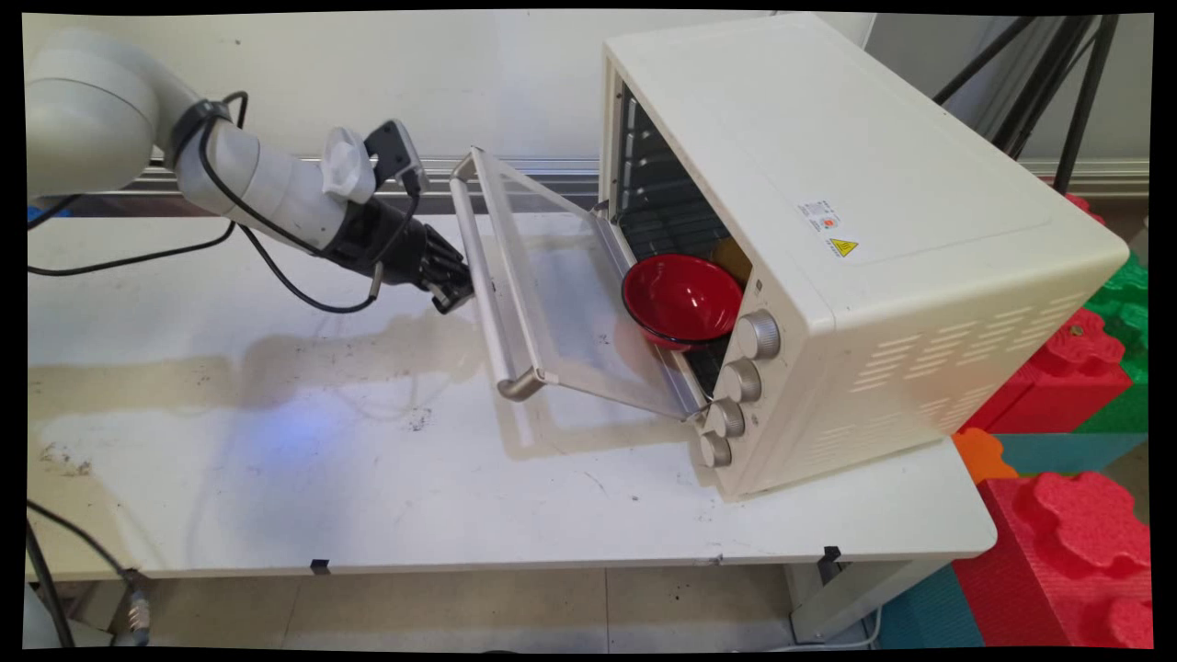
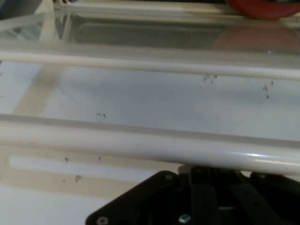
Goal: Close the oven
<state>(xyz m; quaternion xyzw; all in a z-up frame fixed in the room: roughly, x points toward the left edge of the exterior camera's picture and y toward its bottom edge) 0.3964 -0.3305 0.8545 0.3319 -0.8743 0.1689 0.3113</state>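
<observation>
A cream toaster oven (image 1: pixel 855 230) stands on the right of the white table (image 1: pixel 368 478), its glass door (image 1: pixel 561 294) hanging half open and tilted up toward the left. A red bowl (image 1: pixel 682 299) sits tilted in the oven mouth. My gripper (image 1: pixel 452 294) is shut with nothing in it, its tip against the left, under side of the door's metal handle bar (image 1: pixel 483 285). In the hand view the handle bar (image 2: pixel 150 143) runs straight across just above my gripper (image 2: pixel 204 174) and hides the fingertips. The red bowl (image 2: pixel 262 7) shows at the top edge, beyond the glass.
Four knobs (image 1: pixel 736 386) line the oven's front right side. Red and green foam blocks (image 1: pixel 1067 515) are stacked on the floor to the right of the table. A tripod (image 1: pixel 1057 83) stands behind the oven. Black cables (image 1: pixel 276 267) hang from the arm.
</observation>
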